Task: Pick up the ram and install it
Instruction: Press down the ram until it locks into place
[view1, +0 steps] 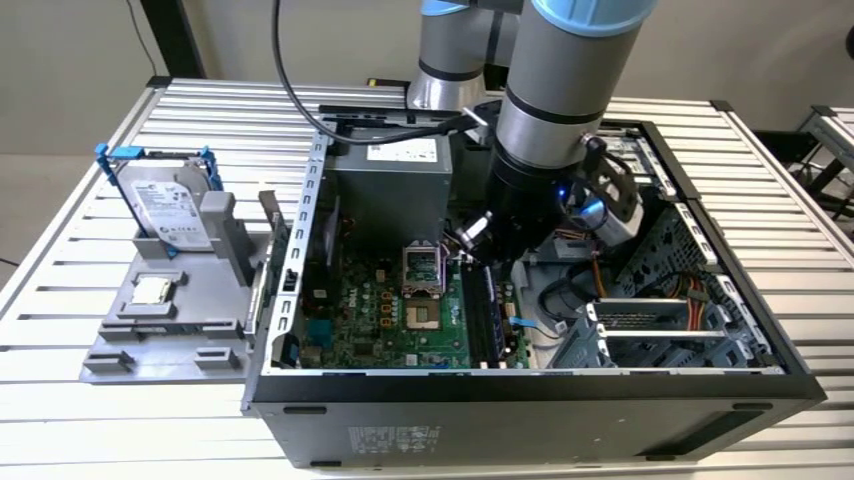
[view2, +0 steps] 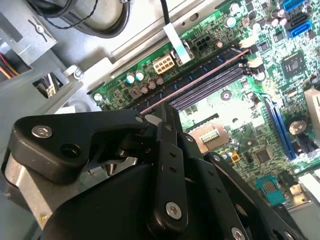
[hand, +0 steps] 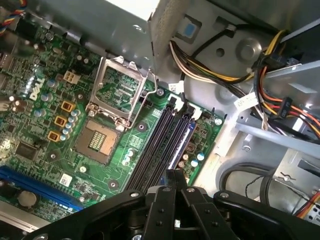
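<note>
i am looking down into an open desktop computer case (view1: 534, 385) lying on its side on a slatted metal table (view1: 80, 400), with the arm reaching in over the motherboard (view1: 400, 330). the gripper (view1: 483, 262) is hanging directly above the memory slots (view1: 487, 310), just beside the open processor socket (view1: 424, 290). in both wrist views the black fingers (view2: 167, 117) are meeting edge to edge, pressed together, and their tips are sitting at the near end of the slot row. in the second wrist view a thin reddish edge, the ram (view2: 200, 80), is standing in the outermost of the dark slots (view2: 210, 87) and running away from the fingertips; whether the fingers are pinching it or only touching it i cannot tell. in the first wrist view the parallel slots (hand: 162, 140) are lying between the socket (hand: 107, 115) and a bundle of yellow, red and black power cables (hand: 215, 70). outside the case, toward the exterior view's left, a grey parts tray (view1: 160, 330) is holding a silver hard drive (view1: 171, 208) upright in a blue bracket and a small square processor chip (view1: 151, 290) lying flat.
</note>
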